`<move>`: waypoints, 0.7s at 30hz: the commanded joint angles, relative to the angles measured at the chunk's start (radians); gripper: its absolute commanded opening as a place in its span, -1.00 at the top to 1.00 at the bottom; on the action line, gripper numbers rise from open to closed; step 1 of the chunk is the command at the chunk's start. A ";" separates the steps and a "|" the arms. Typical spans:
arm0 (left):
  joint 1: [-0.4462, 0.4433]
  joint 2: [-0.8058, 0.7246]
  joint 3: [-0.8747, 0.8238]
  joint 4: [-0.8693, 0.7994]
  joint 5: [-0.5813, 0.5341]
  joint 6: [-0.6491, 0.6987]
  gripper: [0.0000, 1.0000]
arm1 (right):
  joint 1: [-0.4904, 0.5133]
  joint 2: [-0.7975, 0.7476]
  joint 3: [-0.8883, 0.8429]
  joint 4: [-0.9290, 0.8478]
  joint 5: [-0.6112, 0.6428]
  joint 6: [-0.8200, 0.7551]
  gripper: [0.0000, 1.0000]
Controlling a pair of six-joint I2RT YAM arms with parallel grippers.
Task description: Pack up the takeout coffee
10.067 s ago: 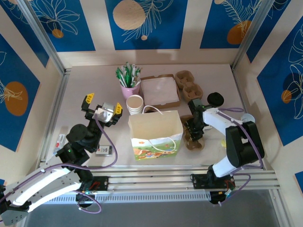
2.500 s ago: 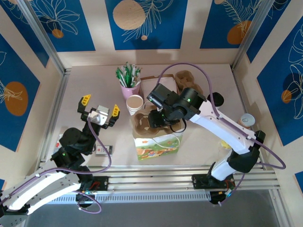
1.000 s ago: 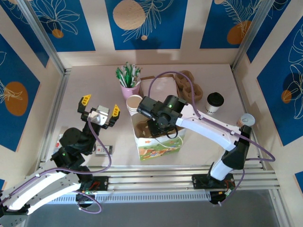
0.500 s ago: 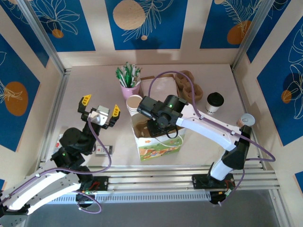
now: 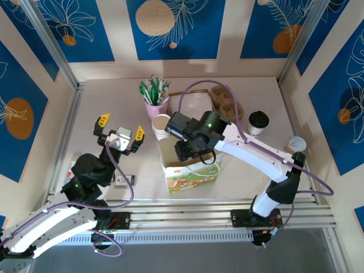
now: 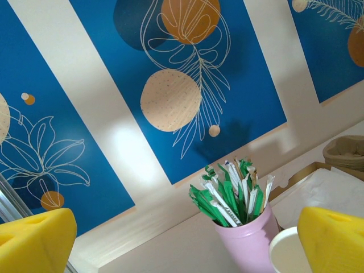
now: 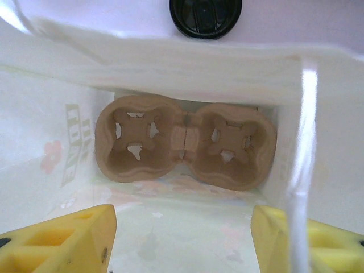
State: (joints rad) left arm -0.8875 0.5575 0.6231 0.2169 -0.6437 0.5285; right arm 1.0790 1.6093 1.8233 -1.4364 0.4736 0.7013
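The right gripper's yellow fingers [image 7: 68,239] stand wide apart with nothing between them, and the right gripper [image 7: 182,219] hangs in the mouth of the paper bag [image 5: 190,173], looking straight down into it. Below, clear of the fingers, a two-cup pulp carrier [image 7: 185,145] lies flat on the bag's floor, both sockets up and empty. Lining the bag looks done, and the step in hand is getting the empty hand out. The takeout coffee [image 5: 258,122] stands upright on the table [image 5: 114,102] to the right of the bag and well apart from it, lid on, near a second carrier [image 5: 226,102] at the back. The next move probably calls for the right arm to lift clear of the bag's walls and handles without dragging them, swing right, and close around the cup's paper wall below the lid, keeping it upright. It then has to be lowered into a socket. The left gripper [image 5: 121,125] is spread open and empty left of the bag, facing the pink cup of sticks [image 6: 244,239]. It could steady the bag's rim.
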 commanded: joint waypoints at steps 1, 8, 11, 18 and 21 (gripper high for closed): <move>0.007 -0.007 0.007 0.004 0.013 -0.016 -0.98 | 0.017 -0.008 0.073 -0.048 0.036 -0.020 -0.31; 0.008 0.005 0.010 -0.031 0.050 -0.040 -1.00 | 0.015 -0.031 0.193 -0.096 0.086 -0.065 -0.43; 0.007 0.022 0.021 -0.076 0.099 -0.081 -1.00 | 0.010 -0.061 0.210 -0.080 0.093 -0.097 -0.56; 0.007 0.122 0.175 -0.314 0.287 -0.254 -1.00 | -0.080 -0.238 0.099 0.086 0.053 -0.167 -0.98; 0.008 0.172 0.288 -0.451 0.372 -0.362 -1.00 | -0.160 -0.321 0.034 0.141 0.015 -0.170 -0.98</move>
State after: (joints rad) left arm -0.8856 0.7170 0.8093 -0.0906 -0.3946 0.3019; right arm 0.9688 1.3533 1.8984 -1.3632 0.5297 0.5579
